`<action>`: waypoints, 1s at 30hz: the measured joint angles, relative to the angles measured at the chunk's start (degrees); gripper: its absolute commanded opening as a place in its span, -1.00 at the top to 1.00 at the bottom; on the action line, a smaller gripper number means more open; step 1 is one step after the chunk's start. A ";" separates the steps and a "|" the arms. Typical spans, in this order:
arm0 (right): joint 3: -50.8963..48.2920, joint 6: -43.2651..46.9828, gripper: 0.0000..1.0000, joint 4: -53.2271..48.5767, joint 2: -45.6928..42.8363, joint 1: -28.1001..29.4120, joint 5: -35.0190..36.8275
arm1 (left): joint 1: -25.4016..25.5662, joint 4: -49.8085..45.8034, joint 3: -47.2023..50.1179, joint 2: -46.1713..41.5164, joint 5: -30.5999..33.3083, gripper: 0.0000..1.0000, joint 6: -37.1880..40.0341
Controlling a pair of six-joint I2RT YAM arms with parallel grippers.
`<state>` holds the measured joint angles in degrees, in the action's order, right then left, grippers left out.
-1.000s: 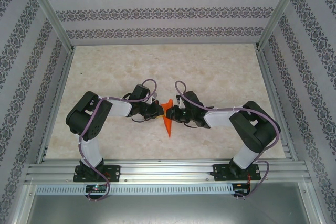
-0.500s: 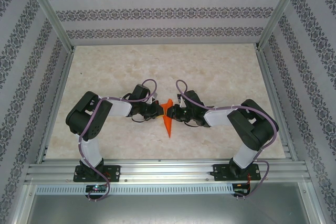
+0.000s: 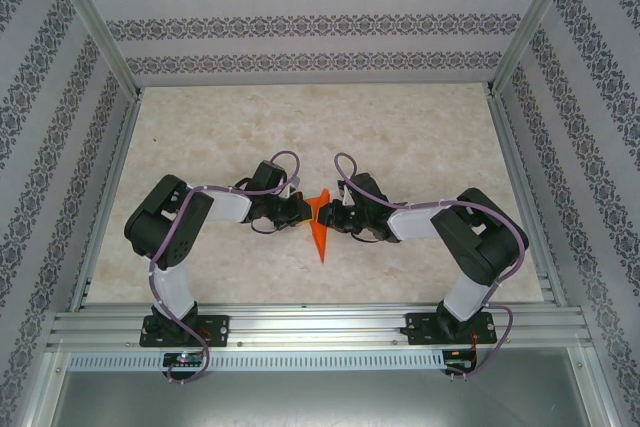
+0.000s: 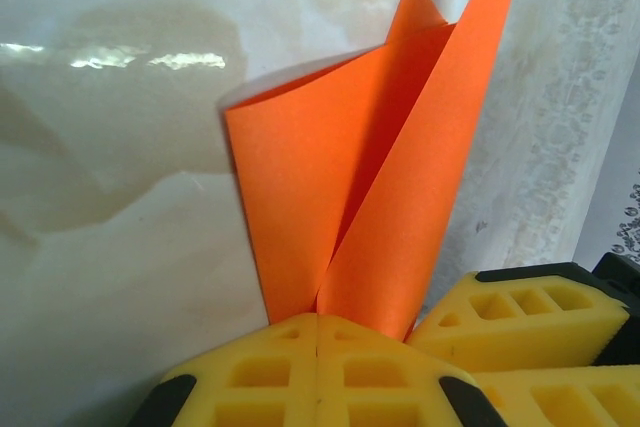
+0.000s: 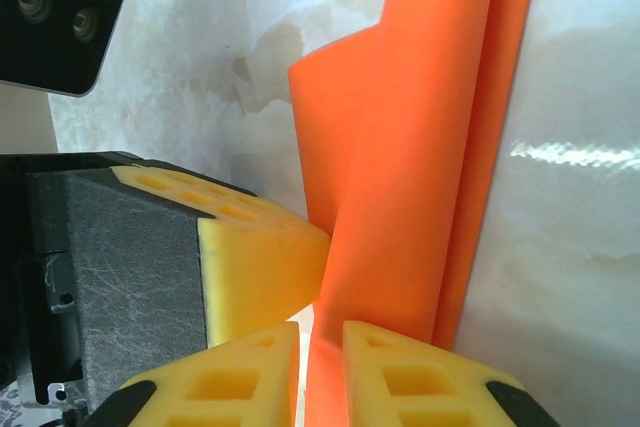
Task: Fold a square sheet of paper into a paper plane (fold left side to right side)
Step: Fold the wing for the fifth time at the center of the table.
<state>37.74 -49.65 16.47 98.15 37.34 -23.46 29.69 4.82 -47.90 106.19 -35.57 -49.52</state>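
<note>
We see bright, even light from overhead. Glare streaks the glossy table (image 4: 110, 59) in both wrist views, shadows are soft and faint, and the paper (image 4: 340, 207) looks sharp and saturated.

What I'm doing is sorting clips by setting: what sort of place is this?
Likely a robot test cell: an aluminium frame boxes in a marble-look table, patterned wall panels surround it, and the left arm and right arm are bolted to a rail.
</note>
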 measured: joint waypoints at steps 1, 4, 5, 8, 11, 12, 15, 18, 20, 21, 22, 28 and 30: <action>0.00 0.00 0.60 -0.11 0.00 0.00 0.02 | 0.00 -0.13 0.00 -0.07 0.13 1.00 0.02; 0.00 0.00 0.60 -0.26 0.02 0.00 0.24 | 0.00 -0.39 0.11 -0.35 0.70 1.00 0.20; 0.00 0.00 0.60 -0.33 0.02 0.00 0.26 | 0.00 -0.44 0.13 -0.39 0.79 1.00 0.22; 0.00 0.02 0.59 -0.46 0.02 0.00 0.44 | 0.00 -0.57 0.15 -0.52 1.05 1.00 0.24; 0.00 0.04 0.59 -0.90 0.02 0.00 0.59 | 0.00 -0.59 0.15 -0.55 1.16 1.00 0.26; 0.00 0.02 0.59 -1.03 0.07 0.00 0.66 | 0.00 -0.59 0.15 -0.55 1.16 1.00 0.24; 0.00 0.02 0.59 -1.03 0.39 0.02 0.68 | 0.00 -0.57 0.22 -0.55 1.16 1.00 0.26; 0.00 0.00 0.57 -0.96 0.37 0.04 0.66 | 0.00 -0.52 0.31 -0.68 1.16 1.00 0.24; 0.00 0.02 0.55 -1.01 0.22 0.04 0.66 | -0.02 -0.50 0.46 -0.92 1.25 1.00 0.26; 0.00 0.02 0.54 -1.03 0.00 0.04 0.66 | -0.02 -0.52 0.59 -1.09 1.38 1.00 0.28; -0.02 0.07 0.53 -1.07 -0.39 0.04 0.68 | -0.04 -0.57 0.72 -1.29 1.55 1.00 0.39; -0.02 0.31 0.48 -1.53 -3.56 0.04 0.68 | -0.07 -1.99 1.27 -2.56 2.71 1.00 1.38; -0.02 0.55 0.48 -1.66 -4.11 0.04 0.70 | -0.07 -2.45 1.38 -2.84 3.04 1.00 1.53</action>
<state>37.71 -49.10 14.81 94.04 37.39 -22.76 29.63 2.37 -46.52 103.35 -32.53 -47.99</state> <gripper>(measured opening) 0.259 0.057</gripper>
